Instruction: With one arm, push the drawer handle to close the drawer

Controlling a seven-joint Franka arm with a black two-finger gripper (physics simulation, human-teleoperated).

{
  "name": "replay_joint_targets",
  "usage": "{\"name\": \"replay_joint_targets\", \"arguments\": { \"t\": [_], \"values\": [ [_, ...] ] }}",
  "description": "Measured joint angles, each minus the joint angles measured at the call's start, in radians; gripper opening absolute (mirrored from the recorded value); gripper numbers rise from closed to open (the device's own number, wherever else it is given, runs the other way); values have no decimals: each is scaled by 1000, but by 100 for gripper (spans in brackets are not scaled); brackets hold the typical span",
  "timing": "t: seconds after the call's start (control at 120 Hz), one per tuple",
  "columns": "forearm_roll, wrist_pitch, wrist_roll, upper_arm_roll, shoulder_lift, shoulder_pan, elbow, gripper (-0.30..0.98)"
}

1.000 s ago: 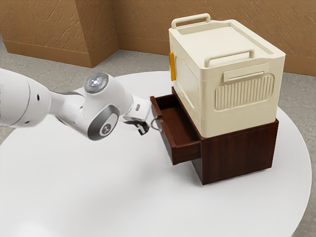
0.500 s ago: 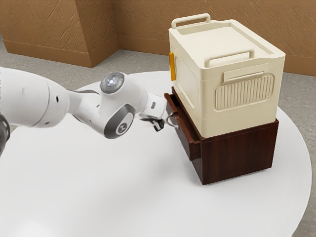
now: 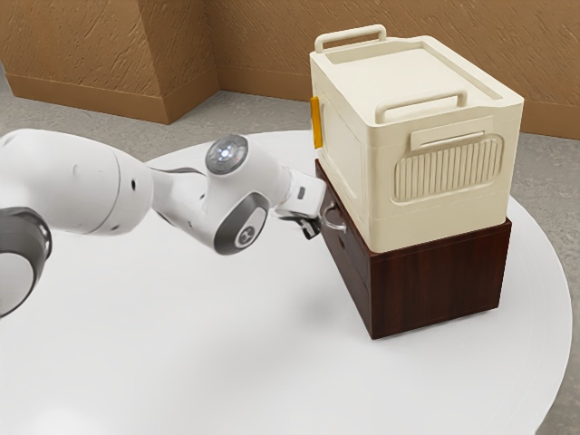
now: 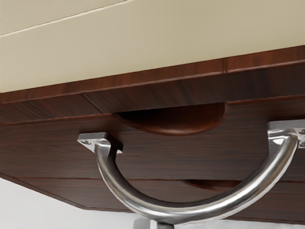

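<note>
Drawer (image 4: 157, 160) is in the dark wood cabinet (image 3: 435, 285), front about flush, its curved metal handle (image 3: 334, 218) on the side facing the arm. Gripper (image 3: 313, 232) right by the handle, can't tell if open or closed. Cabinet stands on the round white table (image 3: 208, 344) with a cream box (image 3: 435, 208) on top, two bar grips on its lid, yellow piece (image 3: 316, 121) on its side.
</note>
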Motion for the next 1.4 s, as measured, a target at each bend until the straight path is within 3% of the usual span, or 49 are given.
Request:
{"name": "replay_joint_targets", "arguments": {
  "t": [0.208, 0.4, 0.542, 0.8, 1.075, 1.4],
  "values": [
    [-1, -56, 2, 25, -127, -7, -110, -10],
    [2, -212, 17, 95, -242, -5, -116, -10],
    [6, -388, 26, 130, -258, -3, -10, -10],
    [21, -846, -9, 163, -254, 12, 254, -9],
    [54, -1144, -152, 164, -258, 9, 338, 43],
    [61, -1266, -330, 164, -270, 5, 346, 63]
  ]
}}
